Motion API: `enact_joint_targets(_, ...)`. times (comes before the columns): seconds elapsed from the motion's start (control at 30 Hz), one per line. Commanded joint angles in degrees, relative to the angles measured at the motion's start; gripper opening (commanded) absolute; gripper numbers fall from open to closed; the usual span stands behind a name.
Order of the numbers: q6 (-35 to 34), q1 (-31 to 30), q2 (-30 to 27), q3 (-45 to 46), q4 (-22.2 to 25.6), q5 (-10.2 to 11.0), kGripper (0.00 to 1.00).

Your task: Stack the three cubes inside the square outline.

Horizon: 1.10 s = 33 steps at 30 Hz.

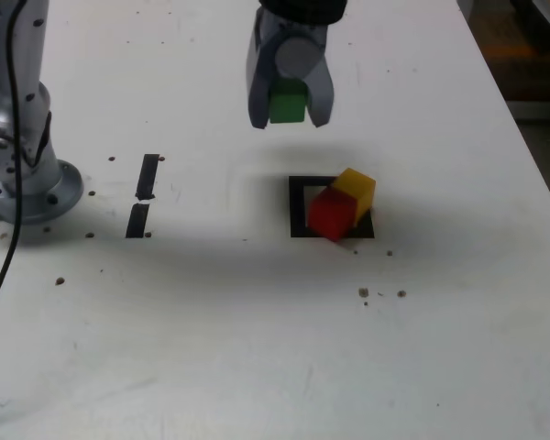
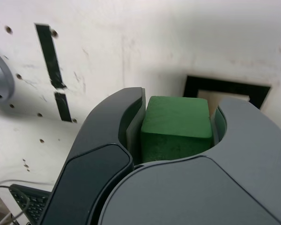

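Observation:
My gripper (image 1: 288, 117) hangs in the air above the table, shut on the green cube (image 1: 287, 101), which fills the gap between the dark fingers in the wrist view (image 2: 177, 124). The black tape square outline (image 1: 299, 206) lies on the table below and toward the exterior view's right of the gripper; its corner also shows in the wrist view (image 2: 225, 87). The yellow cube (image 1: 355, 188) and the red cube (image 1: 331, 214) sit touching each other on the outline's right part, both turned at an angle. The red one is nearer the camera.
Two short black tape strips (image 1: 147, 176) lie on the white table (image 1: 257, 348) at the exterior view's left. The arm's silver base (image 1: 23, 174) stands at the far left with a black cable. Small dark specks dot the surface.

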Motion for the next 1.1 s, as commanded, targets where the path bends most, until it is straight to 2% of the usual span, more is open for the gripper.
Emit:
enact_joint_targets(0.0,2.4,2.1,-0.1,0.5,-0.5,0.3,0.17)
enact_joint_targets(0.23,9.0,9.4,1.5,1.6,-1.9,0.1,0.17)
enact_joint_targets(0.47,11.8,14.7,2.9,5.1,-6.8,-0.1,0.18)
enact_joint_targets(0.6,12.1,15.7,2.9,8.0,-10.6,-0.5,0.19)
enact_joint_targets(0.83,12.8,14.9,3.7,12.2,-19.4,-2.6,0.22)
enact_joint_targets(1.07,13.1,14.8,4.4,15.0,-22.5,-3.3,0.37)
